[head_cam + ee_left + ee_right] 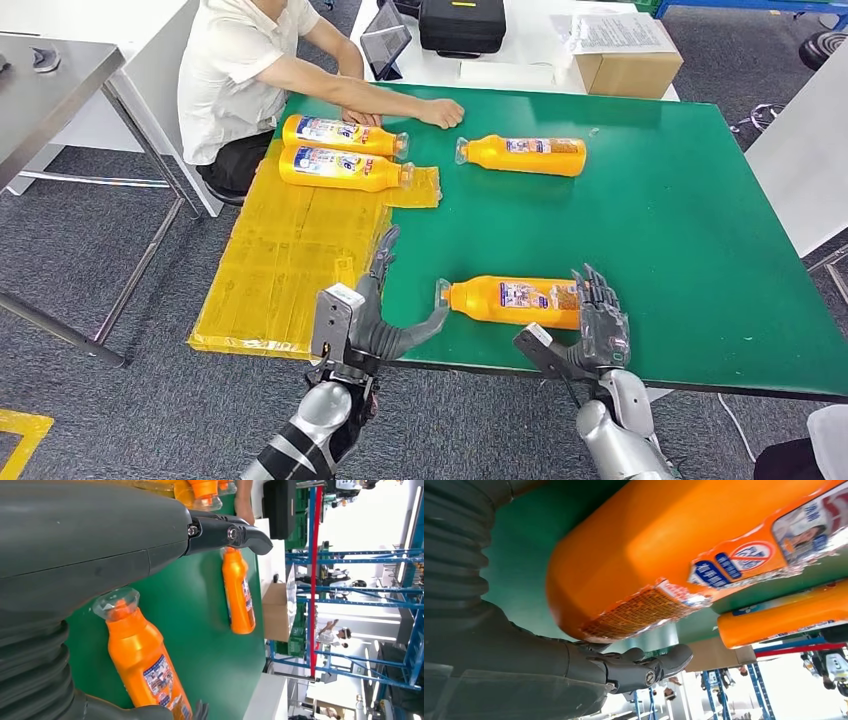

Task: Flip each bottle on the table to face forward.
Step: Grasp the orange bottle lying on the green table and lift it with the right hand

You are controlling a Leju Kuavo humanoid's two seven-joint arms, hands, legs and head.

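Orange plastic bottle with a clear cap and a printed label (512, 301), the nearest of four, lies on its side close to the front edge of the green worktop (680, 230), cap pointing toward the left hand (385, 320); that hand is spread wide and empty, its thumb reaching toward the cap without clearly touching; the right hand (597, 315) stands at the bottle's base, fingers upright and apart against or just beside the end, though contact cannot be settled; the right wrist view has the base looming just above the fingers, nothing clasped

Judging by this, the step in hand is bringing the right hand to the near bottle before turning it; the next move seems to call for the right hand alone closing on the bottle, since a round body on a smooth mat could roll off toward the edge if merely pushed

A second orange bottle (523, 155) lies farther back on the green; two more orange bottles (340, 150) rest side by side on a yellow sheet (280, 260) covering the worktop's left part; a seated person in a white shirt (240, 70) reaches an arm across the far edge; behind stand a white table with a tablet (385, 45), a black case (461, 25) and a cardboard box (628, 70); grey carpet lies below
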